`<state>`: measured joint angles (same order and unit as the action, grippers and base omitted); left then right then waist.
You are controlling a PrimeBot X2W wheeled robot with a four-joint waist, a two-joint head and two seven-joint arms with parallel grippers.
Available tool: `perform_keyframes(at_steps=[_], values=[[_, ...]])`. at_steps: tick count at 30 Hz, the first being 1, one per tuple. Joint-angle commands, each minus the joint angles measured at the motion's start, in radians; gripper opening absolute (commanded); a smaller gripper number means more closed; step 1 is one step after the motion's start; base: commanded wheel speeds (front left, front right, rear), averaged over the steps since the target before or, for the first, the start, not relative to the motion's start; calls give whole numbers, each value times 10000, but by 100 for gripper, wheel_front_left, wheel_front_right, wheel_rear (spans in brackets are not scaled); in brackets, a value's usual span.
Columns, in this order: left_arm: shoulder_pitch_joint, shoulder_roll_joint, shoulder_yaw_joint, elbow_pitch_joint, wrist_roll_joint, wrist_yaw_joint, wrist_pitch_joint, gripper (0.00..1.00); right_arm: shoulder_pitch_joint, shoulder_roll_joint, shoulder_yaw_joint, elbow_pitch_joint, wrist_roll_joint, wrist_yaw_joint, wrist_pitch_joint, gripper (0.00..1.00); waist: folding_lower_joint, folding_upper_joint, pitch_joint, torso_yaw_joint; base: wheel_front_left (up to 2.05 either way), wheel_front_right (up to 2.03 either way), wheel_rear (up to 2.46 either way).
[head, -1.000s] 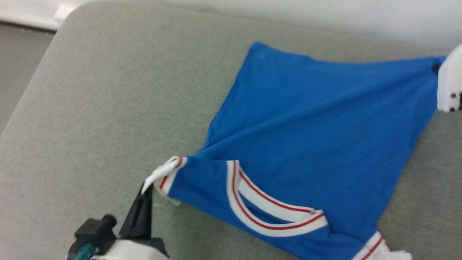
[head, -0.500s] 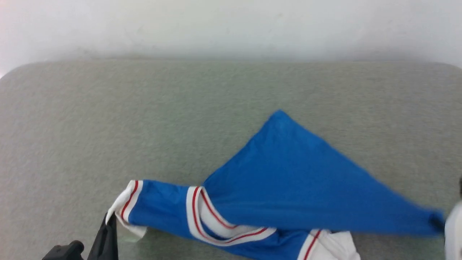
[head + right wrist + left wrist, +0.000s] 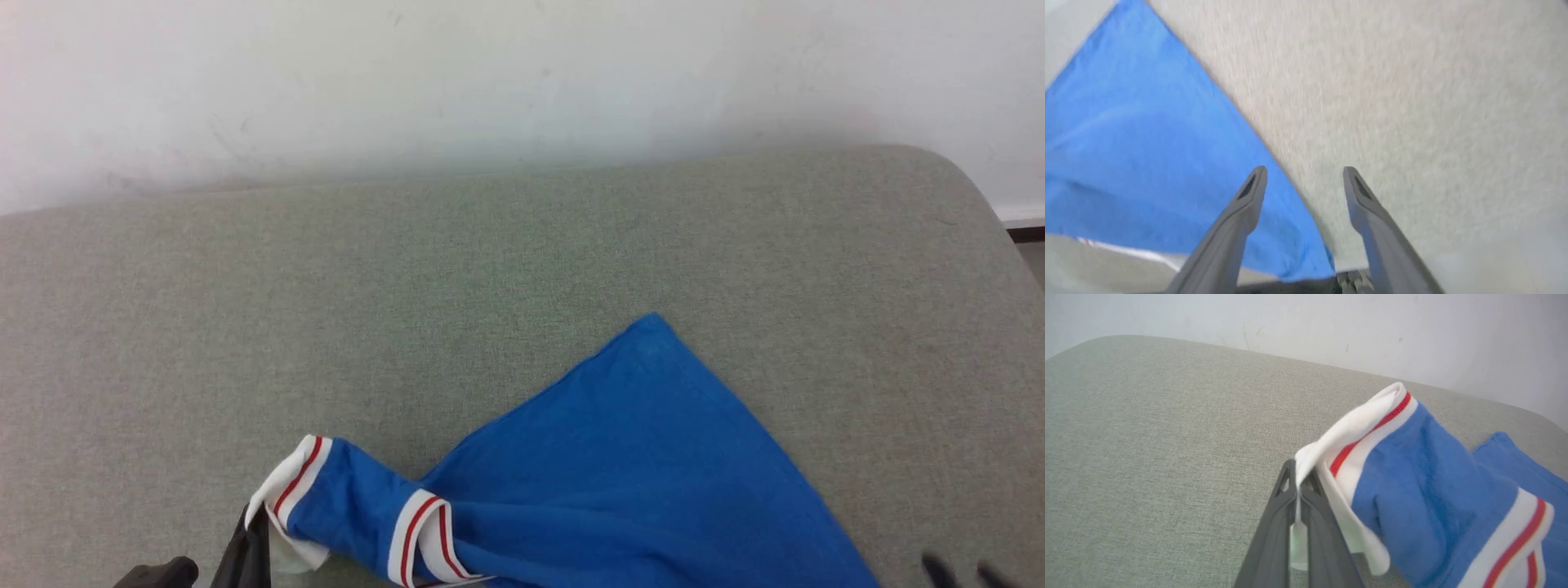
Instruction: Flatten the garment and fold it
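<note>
Left hand (image 3: 1298, 478) clamped on the white cuff (image 3: 1367, 416) of the shirt (image 3: 637, 457), apparently anchoring that sleeve for spreading, while the right hand (image 3: 1304, 175) hangs open and empty over a blue corner (image 3: 1298, 249), the shirt lying bunched on the grey surface (image 3: 490, 269).

head camera has swung: white wall (image 3: 490, 73) now runs across the top, grey cushion (image 3: 245, 310) shows its rounded corner upper right, not upper left as 1 s ago. right gripper (image 3: 1304, 171) has let go of the garment (image 3: 645, 457) hem corner, fingers now spread apart, blurred dark tips at lower right of head view. blue panel no longer pulled taut to the right edge, lies slack. collar band (image 3: 418, 535) now mostly cut off by bottom edge.
</note>
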<state>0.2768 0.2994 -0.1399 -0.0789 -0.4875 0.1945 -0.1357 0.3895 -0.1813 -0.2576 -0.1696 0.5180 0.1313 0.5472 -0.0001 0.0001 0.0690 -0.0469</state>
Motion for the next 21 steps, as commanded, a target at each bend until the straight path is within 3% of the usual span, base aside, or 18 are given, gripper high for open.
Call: perform_keyframes(at_steps=[1,6,9,15,21], values=[[-59,61,-13,26,-24,-41,13,0,-444,134,-84,-60,-74,-6,-323,100,1,-1,52,25,0,0,0],[-351,93,-67,-85,11,-65,14,0,-2484,185,366,516,-674,-6,-2468,100,1,-1,419,166,0,0,0],[-596,89,-116,-139,27,-105,-13,0,-3892,49,1215,1551,-886,-6,-3088,100,1,-1,710,289,0,0,0],[-1229,-31,-371,-58,72,-266,-84,0,-6658,-251,3248,4028,-728,-6,-2828,100,1,-1,1280,714,0,0,0],[-1856,-192,-633,153,90,-470,-218,0,-8790,-446,4835,6254,-153,-6,-1351,100,1,-1,1837,1184,0,0,0]])
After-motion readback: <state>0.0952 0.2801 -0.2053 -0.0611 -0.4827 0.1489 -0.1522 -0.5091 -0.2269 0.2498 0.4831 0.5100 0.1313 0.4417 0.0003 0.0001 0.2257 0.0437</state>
